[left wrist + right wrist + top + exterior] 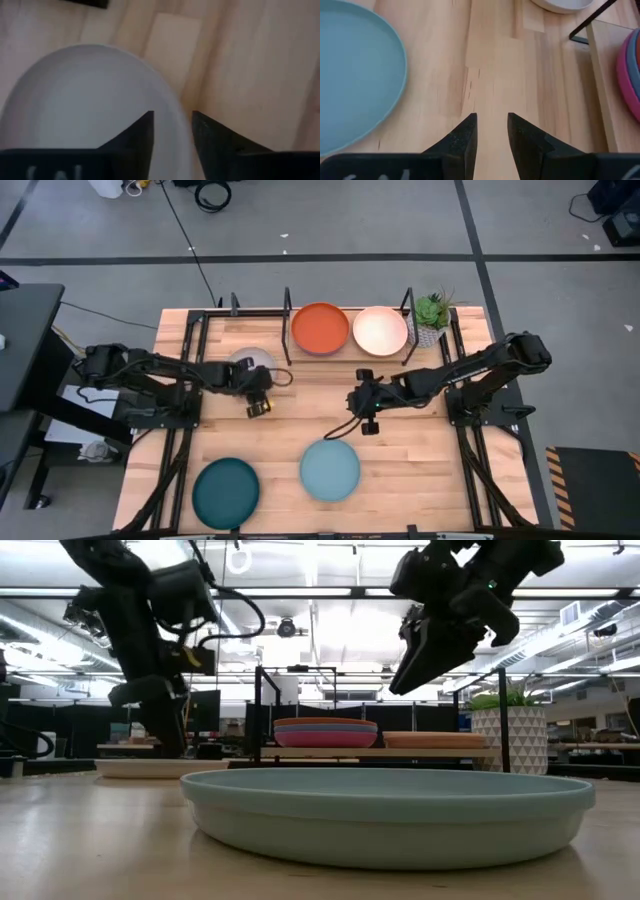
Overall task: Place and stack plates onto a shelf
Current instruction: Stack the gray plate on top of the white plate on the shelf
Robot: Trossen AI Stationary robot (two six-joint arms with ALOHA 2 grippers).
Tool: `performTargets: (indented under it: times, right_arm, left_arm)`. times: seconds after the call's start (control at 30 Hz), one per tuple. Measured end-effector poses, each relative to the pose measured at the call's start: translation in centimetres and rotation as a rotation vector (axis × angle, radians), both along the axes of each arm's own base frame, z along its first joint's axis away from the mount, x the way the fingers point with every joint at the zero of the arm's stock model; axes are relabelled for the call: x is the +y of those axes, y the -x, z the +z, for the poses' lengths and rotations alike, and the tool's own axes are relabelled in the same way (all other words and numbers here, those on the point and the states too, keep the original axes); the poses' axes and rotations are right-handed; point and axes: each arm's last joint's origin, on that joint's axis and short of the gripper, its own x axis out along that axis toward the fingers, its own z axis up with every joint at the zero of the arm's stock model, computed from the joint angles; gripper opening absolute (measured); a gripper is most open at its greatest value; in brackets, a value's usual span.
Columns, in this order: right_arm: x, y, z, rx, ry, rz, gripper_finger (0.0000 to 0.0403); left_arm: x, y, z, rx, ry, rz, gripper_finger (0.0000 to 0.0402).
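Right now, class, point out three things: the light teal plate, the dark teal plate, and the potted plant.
light teal plate (330, 470): high view, centre of its inside face.
dark teal plate (226, 491): high view, centre of its inside face.
potted plant (431, 311): high view, on its green leaves.

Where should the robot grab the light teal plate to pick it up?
Probably by its raised rim. The light teal plate lies flat and shallow on the table, so jaws should come from above, one inside and one outside the rim, on the edge nearest the right gripper.
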Motion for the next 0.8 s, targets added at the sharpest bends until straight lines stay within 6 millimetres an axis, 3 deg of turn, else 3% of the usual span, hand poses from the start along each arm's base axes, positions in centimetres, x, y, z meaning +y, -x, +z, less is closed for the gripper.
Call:
performTargets:
  times: [0.17, 0.5, 0.67, 0.8]
  right_arm:
    - [0.6, 0.1, -0.1, 0.0, -0.016, -0.002, 0.0113]
    - [1.2, 0.1, -0.1, -0.005, -0.032, 0.001, 0.0113]
    - [1.2, 0.1, -0.1, -0.004, -0.033, 0.0, 0.0113]
    - [1.2, 0.1, -0.1, -0.006, -0.017, -0.014, 0.0113]
  left_arm:
    - [1.3, 0.0, -0.3, 0.01, 0.045, -0.012, 0.0175]
    - [1.9, -0.4, -2.6, 0.114, 0.061, 0.004, 0.0161]
    - [1.9, -0.7, -3.0, 0.132, 0.066, -0.004, 0.0128]
    - [1.9, -0.5, -2.7, 0.116, 0.077, 0.001, 0.0066]
